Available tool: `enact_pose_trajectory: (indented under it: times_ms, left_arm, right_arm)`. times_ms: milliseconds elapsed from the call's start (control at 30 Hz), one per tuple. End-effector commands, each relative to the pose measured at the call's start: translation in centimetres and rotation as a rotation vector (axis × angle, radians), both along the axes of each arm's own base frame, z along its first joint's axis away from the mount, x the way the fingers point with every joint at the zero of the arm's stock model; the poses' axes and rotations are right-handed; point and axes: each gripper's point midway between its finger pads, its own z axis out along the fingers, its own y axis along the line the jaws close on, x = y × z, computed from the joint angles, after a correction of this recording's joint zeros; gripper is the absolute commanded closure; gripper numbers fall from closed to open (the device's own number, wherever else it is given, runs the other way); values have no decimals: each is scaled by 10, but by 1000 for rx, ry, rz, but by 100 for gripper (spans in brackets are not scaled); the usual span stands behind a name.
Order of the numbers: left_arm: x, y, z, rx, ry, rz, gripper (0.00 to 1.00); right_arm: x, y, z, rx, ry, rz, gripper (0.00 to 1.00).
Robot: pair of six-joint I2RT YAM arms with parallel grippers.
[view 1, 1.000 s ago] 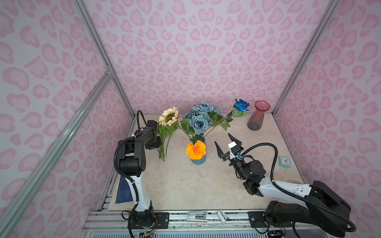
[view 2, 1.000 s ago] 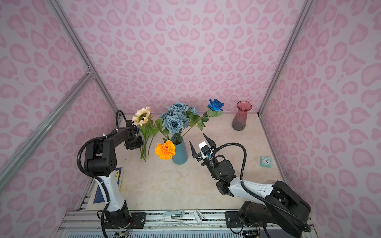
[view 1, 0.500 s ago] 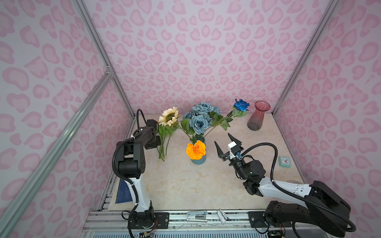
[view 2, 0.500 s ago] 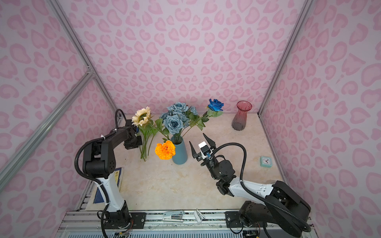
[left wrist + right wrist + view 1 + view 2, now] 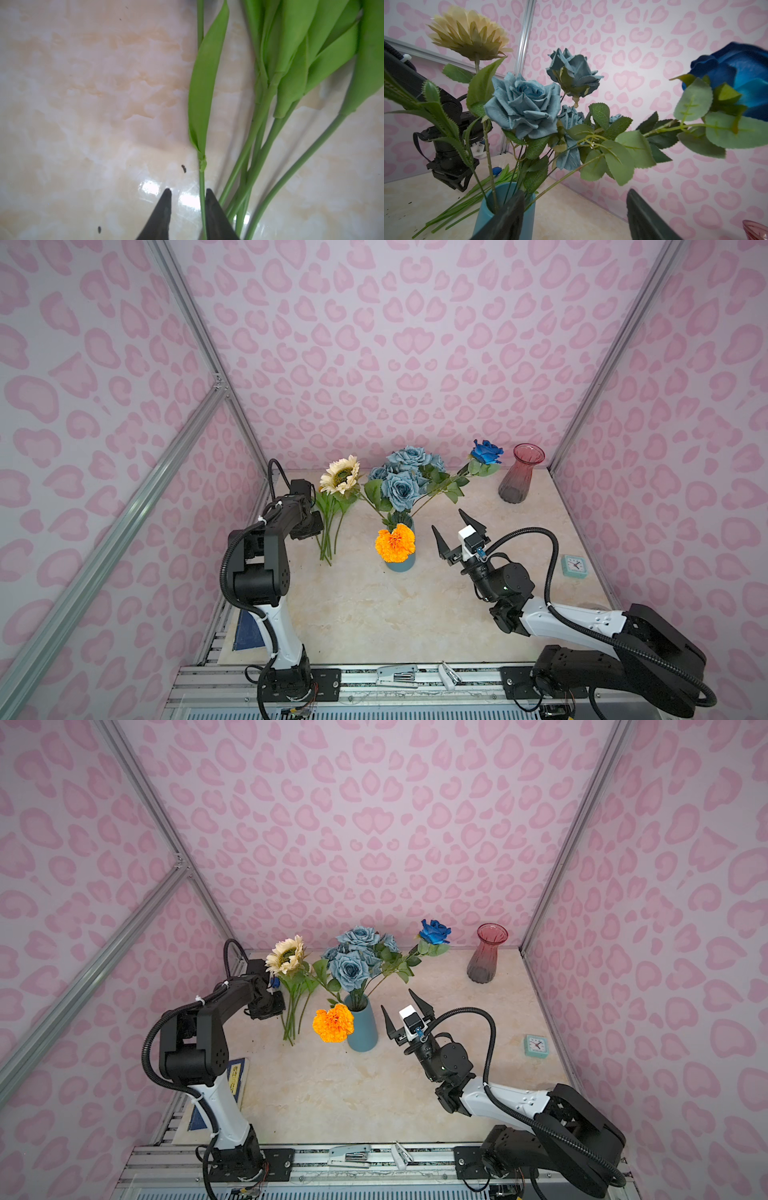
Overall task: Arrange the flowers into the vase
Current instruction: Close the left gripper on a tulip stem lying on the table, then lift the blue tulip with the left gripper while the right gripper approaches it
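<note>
A teal vase [image 5: 400, 562] [image 5: 362, 1029] [image 5: 483, 209] holds the dusty-blue rose bunch [image 5: 401, 485] [image 5: 525, 106], the bright blue rose [image 5: 486, 452] [image 5: 737, 79] leaning right, and the orange marigold [image 5: 395, 542] [image 5: 333, 1022] drooping at its front. The cream sunflower [image 5: 340, 475] [image 5: 467, 33] rises on the left. Several green tulip stems [image 5: 328, 531] [image 5: 259, 124] lie flat on the table. My left gripper [image 5: 188, 192] is low at their left, open a little, with one thin stem [image 5: 202, 187] lying between the fingers against one of them. My right gripper [image 5: 446, 519] [image 5: 396, 998] [image 5: 575, 192] hangs open and empty, right of the vase.
An empty red glass vase [image 5: 519, 477] [image 5: 486, 955] stands at the back right corner. A small teal clock [image 5: 574, 565] sits by the right wall. A blue booklet [image 5: 249, 630] lies at the front left edge. Pink patterned walls close in three sides.
The left arm has shifted slightly beside the loose stems. The right arm and the flowers in the vase have stayed where they were.
</note>
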Motion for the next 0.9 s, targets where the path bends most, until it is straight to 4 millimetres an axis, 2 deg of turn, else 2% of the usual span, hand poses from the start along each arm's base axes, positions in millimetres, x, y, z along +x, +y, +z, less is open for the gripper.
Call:
enact_pose_trajectory:
  times_ms: [0,167,400,467,567,600,733,800,867]
  left_arm:
    - [10,-3,-4,-17,-11,3,69]
    - [11,3,-19,17,39,5,69]
    - [12,0,-35,2,67,-3,70]
    - [10,2,-40,8,81,-4,77]
    - [7,5,-45,18,94,-2,95]
    - [6,6,-45,18,97,2,97]
    - [4,11,-31,28,52,20,97]
    - [5,13,-15,43,8,30,97]
    - [8,16,12,57,-69,48,97]
  right_arm:
    - [-3,-1,7,19,-19,8,23]
    - [-3,-2,8,18,-19,4,23]
    - [-2,-1,8,18,-18,7,23]
    - [-2,-1,8,18,-19,7,23]
    - [-2,-1,8,17,-17,7,23]
    - [-3,-1,7,16,-16,7,23]
    - [-3,-2,8,16,-17,5,23]
    - [-2,-1,8,16,-17,4,23]
    - [-3,-1,9,17,-18,9,23]
